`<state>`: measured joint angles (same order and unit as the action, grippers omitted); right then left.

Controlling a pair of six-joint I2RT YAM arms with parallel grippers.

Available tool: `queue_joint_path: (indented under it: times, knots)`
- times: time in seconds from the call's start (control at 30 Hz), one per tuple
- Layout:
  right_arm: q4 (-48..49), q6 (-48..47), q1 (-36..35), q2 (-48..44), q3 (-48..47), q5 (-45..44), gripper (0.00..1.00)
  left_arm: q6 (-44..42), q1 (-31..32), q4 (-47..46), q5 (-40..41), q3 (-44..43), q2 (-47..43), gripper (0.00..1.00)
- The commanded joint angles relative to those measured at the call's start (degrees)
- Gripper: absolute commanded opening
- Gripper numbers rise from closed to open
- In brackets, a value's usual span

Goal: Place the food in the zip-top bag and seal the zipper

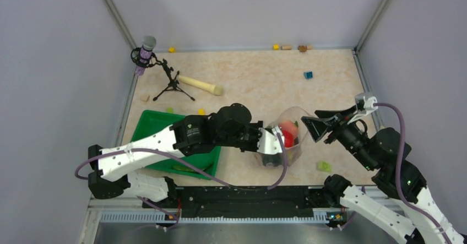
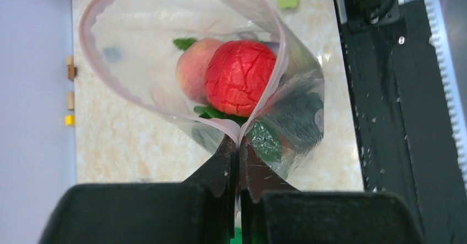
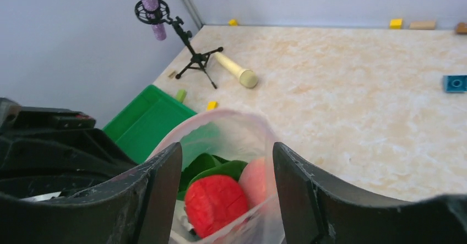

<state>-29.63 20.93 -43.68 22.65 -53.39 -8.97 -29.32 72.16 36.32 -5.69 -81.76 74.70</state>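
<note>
The zip-top bag (image 1: pixel 294 125) is in the middle of the counter (image 1: pixel 248 84), between both arms, with the food (image 2: pixel 240 77) inside and its mouth wide open. The left hand (image 2: pixel 238 155) is closed, pinching the pink zipper (image 2: pixel 283 40) at its left end. The right hand (image 3: pixel 226 158) is open around the right rim (ready to grab, I think). A green block (image 1: pixel 324 166) lies nearby, not touching.

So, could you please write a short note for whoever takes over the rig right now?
Left gripper shut on the zipper at one side of the zip-top bag's mouth.
Right gripper open, fingers straddling the opposite rim.
Inside: red fruit, peach, green leaves.
Left to do: check the green tray, partly hidden, for more food; seal the wide-open zipper.
</note>
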Motion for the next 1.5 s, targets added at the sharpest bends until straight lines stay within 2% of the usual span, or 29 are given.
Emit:
queue_joint_path:
  times: [0.0,0.3,0.5,0.53,0.57,0.67,0.7,0.73,0.9,1.0,1.07,1.13,1.2,1.27,1.3,1.33,1.37,1.47]
  knots:
    - [-5.4,-2.1,0.4,1.4,-4.0,-4.0,0.64,-13.8,-0.4,5.5,-1.9,-1.6,-4.0,0.00]
    - [-17.3,1.1,0.4,10.3,-7.8,3.1,0.66,-15.6,-1.4,2.8,1.6,4.2,-7.5,0.00]
    - [-20.6,1.4,0.5,13.7,-7.4,-4.0,0.64,-16.6,-2.3,1.8,3.0,6.8,-9.0,0.00]
    - [-20.6,1.2,0.5,13.7,-7.3,-5.5,0.61,-16.7,-2.6,1.6,3.1,7.1,-9.4,0.00]
    - [-20.6,1.2,0.4,13.8,-7.1,-7.3,0.54,-16.8,-2.7,1.3,3.0,7.4,-9.8,0.00]
    - [-21.5,3.0,0.4,14.1,-7.5,-13.8,0.13,-17.1,-3.1,0.3,4.1,8.4,-10.8,0.00]
    - [-22.4,3.6,0.4,14.2,-8.1,-16.0,0.04,-17.1,-3.5,-0.2,4.4,8.9,-11.3,0.00]
    - [-23.8,4.4,0.4,14.3,-9.1,-18.3,0.00,-17.4,-4.0,-0.8,4.7,9.4,-11.9,0.00]
    - [-29.4,4.8,0.4,15.2,-15.1,-26.1,0.00,-16.3,-8.2,-5.4,3.6,10.9,-13.8,0.00]
    - [-29.6,2.7,0.4,15.9,-16.6,-25.5,0.00,-15.4,-10.0,-8.1,1.8,11.8,-13.4,0.00]
    - [-29.1,1.8,0.4,16.1,-16.9,-24.6,0.00,-15.2,-10.1,-12.5,3.6,13.8,-12.5,0.01]
    - [-28.0,1.2,0.5,16.0,-16.5,-23.1,0.00,-13.6,-10.1,-16.8,4.9,15.1,-11.2,0.19]
    - [-27.5,1.3,0.4,16.0,-16.0,-22.4,0.00,-11.0,-10.2,-19.4,4.2,15.4,-10.0,0.46]
    - [-27.7,2.1,0.4,15.9,-15.6,-22.3,0.00,-7.6,-10.4,-22.4,3.0,16.2,-9.3,0.59]
    - [-28.0,2.6,0.4,15.9,-15.3,-22.3,0.00,-5.4,-10.5,-23.9,2.8,16.9,-9.4,0.72]
    - [-28.2,3.1,0.4,15.8,-14.9,-22.2,0.00,-3.3,-10.5,-25.7,2.4,17.9,-9.8,0.92]
    - [-28.5,3.4,0.4,15.7,-14.4,-21.8,0.00,-1.5,-10.5,-27.5,1.7,19.4,-10.4,0.97]
    - [-28.6,3.5,0.4,15.9,-13.1,-21.0,0.00,4.0,-10.5,-34.3,0.1,26.1,-14.8,0.97]
